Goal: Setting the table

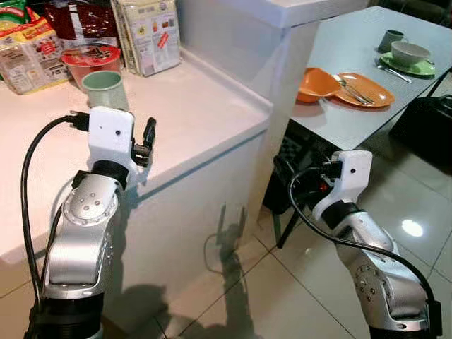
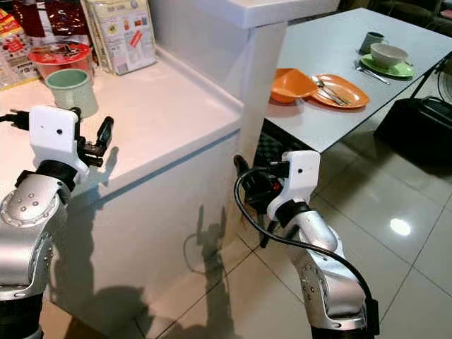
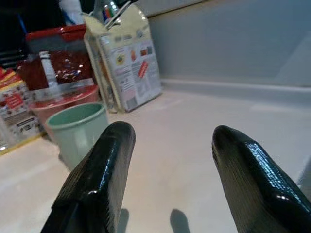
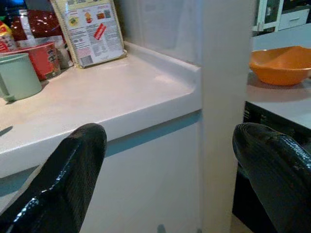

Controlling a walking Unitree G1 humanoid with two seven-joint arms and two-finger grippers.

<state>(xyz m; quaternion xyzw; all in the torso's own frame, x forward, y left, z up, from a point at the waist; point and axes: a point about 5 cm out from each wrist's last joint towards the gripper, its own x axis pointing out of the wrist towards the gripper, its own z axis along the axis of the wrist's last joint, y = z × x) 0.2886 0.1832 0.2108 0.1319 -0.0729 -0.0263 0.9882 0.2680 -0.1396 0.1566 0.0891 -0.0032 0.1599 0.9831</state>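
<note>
Left claw (image 3: 167, 160) spread, empty, green cup (image 1: 104, 88) upright on counter (image 1: 191, 120)

Both head views are evenly and brightly lit by overhead indoor light and are sharp, with no motion blur. A small round glare spot sits on the glossy floor tiles (image 1: 412, 227). The arms cast dark, soft-edged shadows down the white cabinet front (image 1: 205, 212) and onto the floor below it. The counter top (image 1: 198, 113) is near overexposed.

In the left wrist view the fingers (image 3: 97, 184) are close, out of focus, and carry specular highlights. The background is dim at the upper corner. The right wrist view is soft throughout; its fingers (image 4: 63, 184) are blurred.
</note>
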